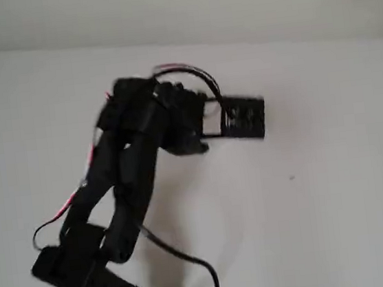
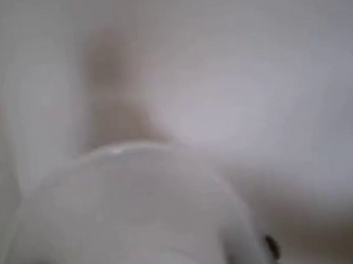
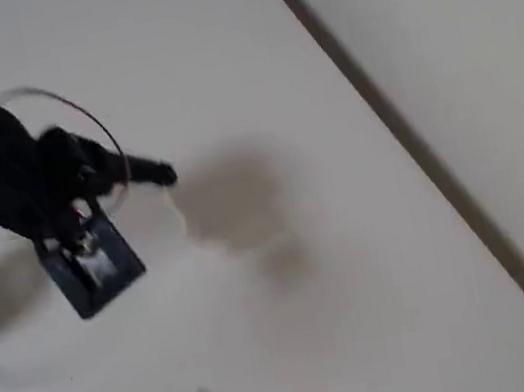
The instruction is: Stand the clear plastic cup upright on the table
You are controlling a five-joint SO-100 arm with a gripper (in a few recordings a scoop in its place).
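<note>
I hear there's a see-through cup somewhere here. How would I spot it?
Start from the wide white table, which the wrist view looks across from close up. The clear plastic cup sits in that view's lower middle, large and blurred. Unlike the plain surface around it, it shows a faint whitish curved rim and see-through walls.

The overhead view looks down on the table (image 1: 309,206), far edge at top. The fixed view looks down obliquely along that table edge (image 3: 405,140); both share the arm (image 1: 124,186). The wrist view sits very near, blurred.
</note>
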